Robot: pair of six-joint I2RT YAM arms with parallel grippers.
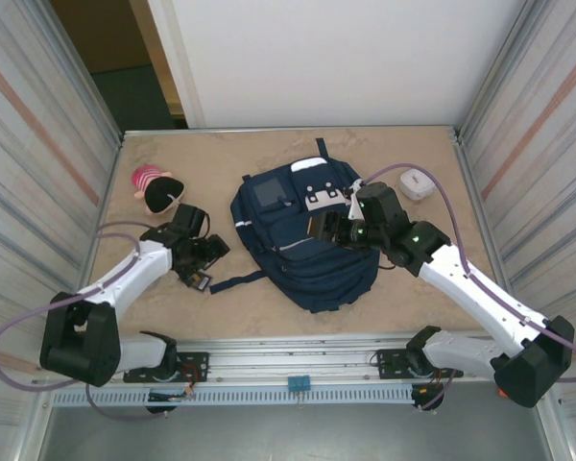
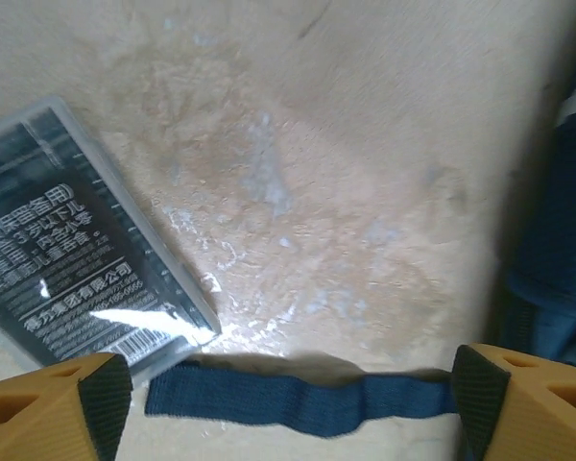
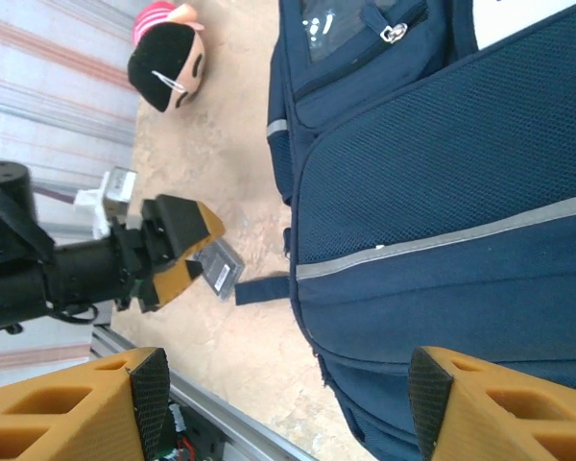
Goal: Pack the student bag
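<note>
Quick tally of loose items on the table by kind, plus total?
navy backpack: 1
plush doll: 1
flat black packet: 1
small white object: 1
Total: 4

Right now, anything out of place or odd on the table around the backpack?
Nothing spilled or damaged. The student bag lies flat but askew, and one loose blue strap trails off it across the table, ending beside the black labelled plastic case. The plush doll head and small white object sit outside it.
</note>
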